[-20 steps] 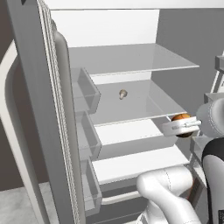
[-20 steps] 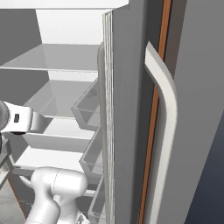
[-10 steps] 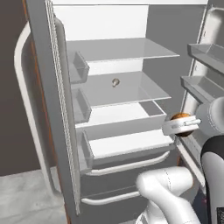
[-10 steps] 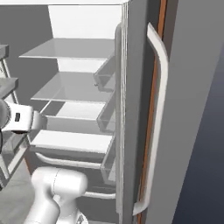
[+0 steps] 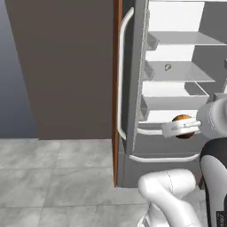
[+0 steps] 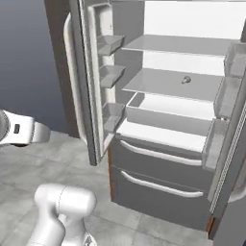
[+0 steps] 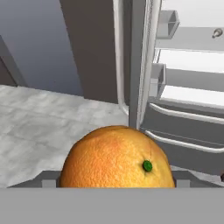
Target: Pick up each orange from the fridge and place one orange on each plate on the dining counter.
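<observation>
The fridge (image 6: 163, 120) filled the right half of the left base view and most of the right base view, its doors swung wide, its white interior and clear glass shelves showing above two grey drawers with curved white handles. A tiny pale lump (image 6: 186, 80) sat alone on the middle shelf, in the upper right of both base views. At the right edge of the left base view, about mid-height, the gripper (image 5: 182, 127) stood in front of the fridge drawers with its jaws spread wide around a bright orange (image 5: 183, 126), clasping it. In the hand view that orange (image 7: 117, 158) bulged at lower centre, a small green stem dot on its skin, with grey floor tiles (image 7: 43, 127) behind it to the left.
</observation>
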